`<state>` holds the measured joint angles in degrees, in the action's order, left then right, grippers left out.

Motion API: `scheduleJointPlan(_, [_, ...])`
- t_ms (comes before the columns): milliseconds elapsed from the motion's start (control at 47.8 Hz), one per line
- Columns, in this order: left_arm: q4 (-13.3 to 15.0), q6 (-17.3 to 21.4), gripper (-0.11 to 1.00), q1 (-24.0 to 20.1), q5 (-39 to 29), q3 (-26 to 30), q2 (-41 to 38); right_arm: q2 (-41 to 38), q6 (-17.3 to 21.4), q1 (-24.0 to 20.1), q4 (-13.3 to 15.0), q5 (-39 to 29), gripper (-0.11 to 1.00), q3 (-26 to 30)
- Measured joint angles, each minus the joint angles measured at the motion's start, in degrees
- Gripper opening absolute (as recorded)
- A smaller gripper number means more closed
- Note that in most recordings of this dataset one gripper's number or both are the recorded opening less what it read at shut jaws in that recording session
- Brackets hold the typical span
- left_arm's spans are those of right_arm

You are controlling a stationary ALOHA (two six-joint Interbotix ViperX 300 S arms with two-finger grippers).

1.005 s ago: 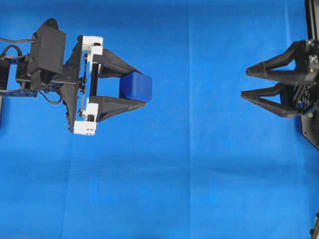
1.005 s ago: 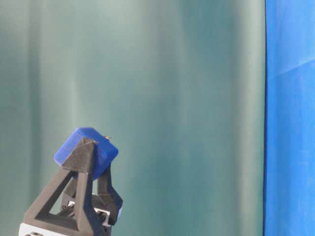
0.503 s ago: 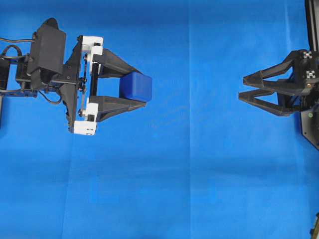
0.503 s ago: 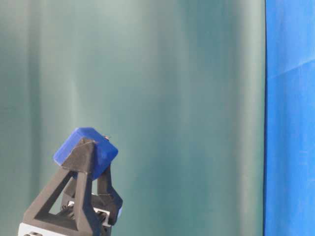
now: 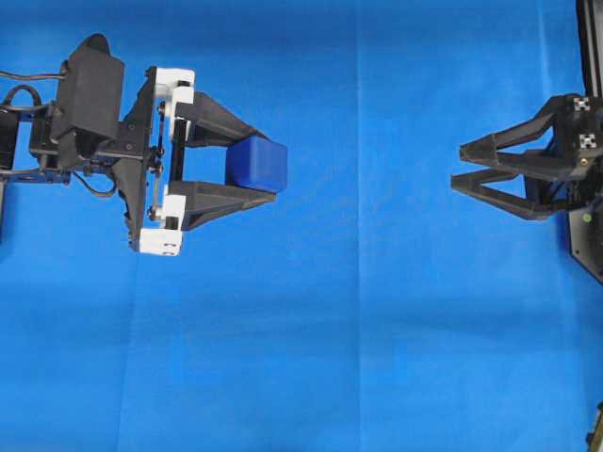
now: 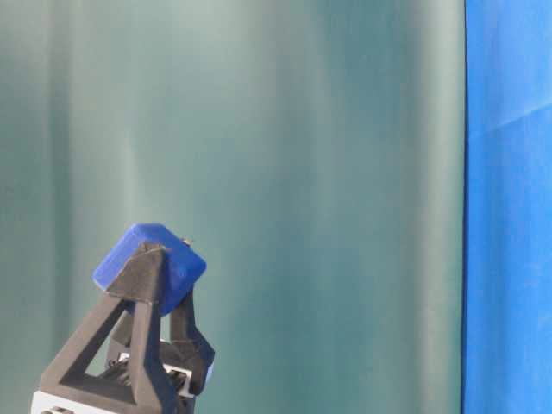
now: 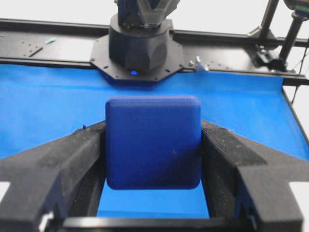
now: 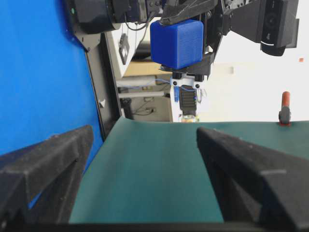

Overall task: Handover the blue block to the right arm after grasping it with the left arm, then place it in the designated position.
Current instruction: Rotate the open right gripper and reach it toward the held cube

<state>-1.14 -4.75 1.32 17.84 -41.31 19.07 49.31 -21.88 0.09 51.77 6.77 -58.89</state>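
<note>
The blue block (image 5: 252,162) hangs above the blue cloth, pinched between the two black fingers of my left gripper (image 5: 268,168), the one with white brackets. In the left wrist view the block (image 7: 153,142) fills the gap, with both fingers pressed on its sides. From table level, the block (image 6: 148,263) sits tilted at the fingertips. My all-black right gripper (image 5: 458,166) is at the right edge, turned on its side and pointing at the block across a wide gap. Its wrist view shows the jaws (image 8: 144,133) wide apart and empty, with the block (image 8: 177,43) far ahead.
Blue cloth (image 5: 358,330) covers the table. A green backdrop (image 6: 302,172) stands behind. The right arm's black base (image 7: 140,46) and a black frame rail (image 7: 48,46) lie beyond the block. A red clamp handle (image 8: 286,108) is at the far right.
The right gripper rolled about its wrist and shifted slightly left in the first half second, then held still. The left gripper and block have not moved.
</note>
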Motion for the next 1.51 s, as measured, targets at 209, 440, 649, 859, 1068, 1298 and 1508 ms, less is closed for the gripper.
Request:
scheduleJointPlan(209, [0.0,0.0,0.48,-0.09,0.0,0.0,0.0,0.0,-0.09,0.0,0.0,0.09,0.94,0.0])
scheduleJointPlan(440, [0.0,0.0,0.48,0.0,0.0,0.0,0.0,0.0,-0.09,0.0,0.0,0.09,0.94,0.0])
scheduleJointPlan(649, [0.0,0.0,0.48,0.0,0.09,0.0,0.0,0.0,-0.18,0.0,0.0,0.26,0.94,0.0])
scheduleJointPlan(859, [0.0,0.0,0.48,0.0,0.0,0.0,0.0,0.0,-0.09,0.0,0.0,1.41,0.94,0.0])
scheduleJointPlan(1068, [-0.09,0.0,0.48,0.0,0.0,0.0,0.0,-0.44,-0.18,0.0,0.18,1.49,0.94,0.0])
scheduleJointPlan(1298, [0.0,-0.09,0.48,0.0,0.09,0.0,0.0,-2.64,-0.18,0.0,0.18,1.49,0.94,1.32])
scheduleJointPlan(1508, [0.0,-0.09,0.48,0.0,0.0,0.0,0.0,-8.61,-0.09,0.0,0.18,1.67,0.94,5.45])
